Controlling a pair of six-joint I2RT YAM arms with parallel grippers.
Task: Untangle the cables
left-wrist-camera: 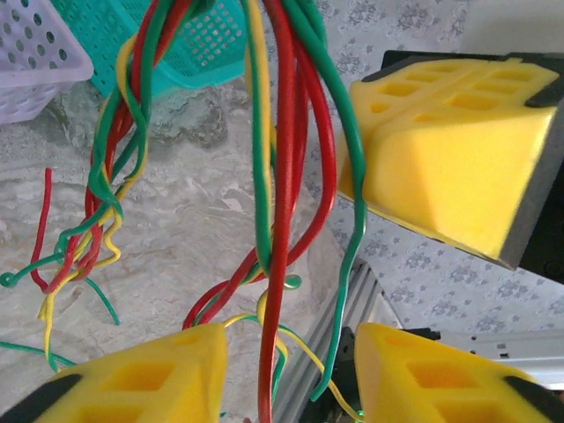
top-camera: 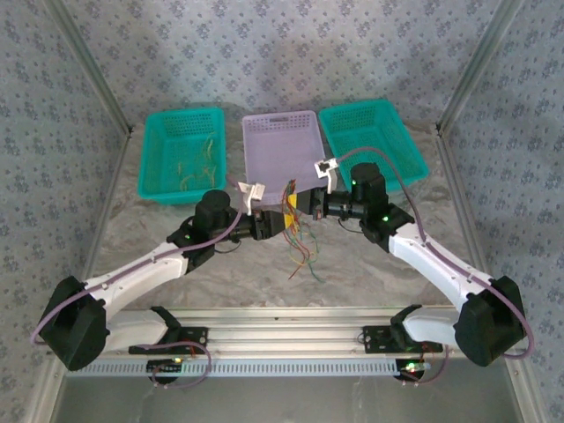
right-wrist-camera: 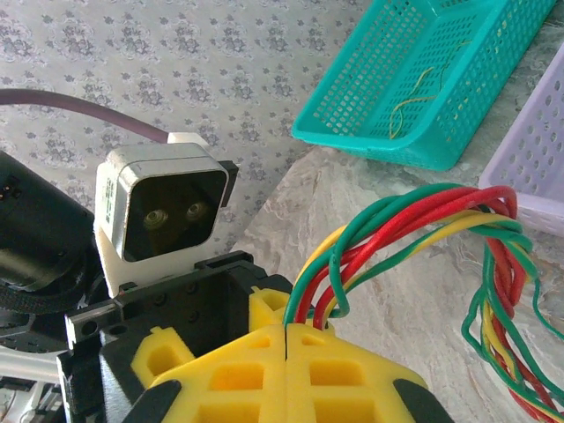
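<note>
Holding the cables (right-wrist-camera: 414, 220) clenched in our right gripper (right-wrist-camera: 286, 339), we judge them light and limp, trailing toward six o'clock, best pinched singly by our parted left gripper (left-wrist-camera: 289, 344).

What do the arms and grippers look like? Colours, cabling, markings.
Left arm and right arm: white links, black joint housings, a purple cord along each, small green lights. Left gripper and right gripper: black bodies, yellow pads moulded with square pockets. White-cased wrist camera. No readable markings.
</note>
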